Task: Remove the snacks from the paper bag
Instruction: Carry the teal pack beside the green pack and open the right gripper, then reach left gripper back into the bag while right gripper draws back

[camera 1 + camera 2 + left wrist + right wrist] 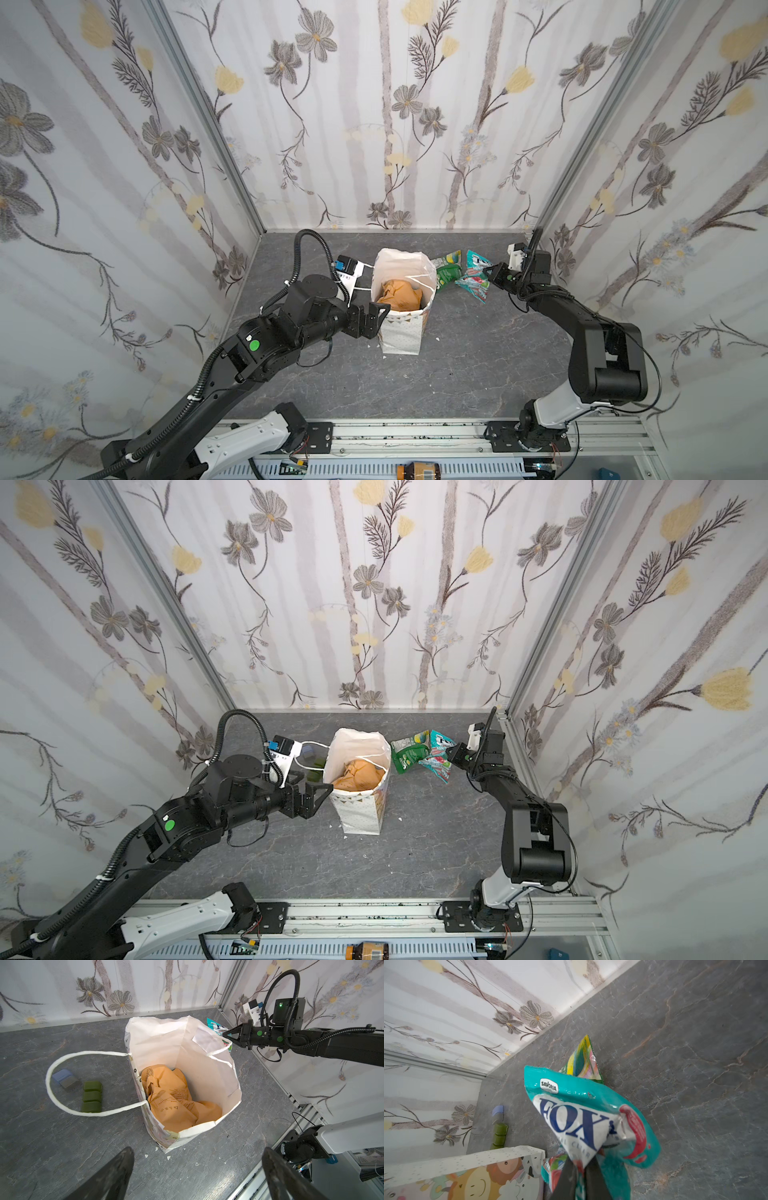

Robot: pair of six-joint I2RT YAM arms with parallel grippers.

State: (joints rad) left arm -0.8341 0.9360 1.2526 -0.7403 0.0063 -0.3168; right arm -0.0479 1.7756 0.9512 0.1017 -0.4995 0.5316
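Two snacks out | teal FOX'S packet [473, 276], green packet [449, 269] on table [457, 374] right of paper bag [401, 334]; orange pouch [401, 296] inside bag | right end effector [581, 1167] pinching teal FOX'S packet; left end effector [198, 1151] spread wide beside bag | risk: tipping bag by snagging pouch on rim

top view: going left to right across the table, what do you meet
left end effector → paper bag → green packet → teal FOX'S packet → right end effector

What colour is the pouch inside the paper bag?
The pouch is orange with black print; left wrist view.
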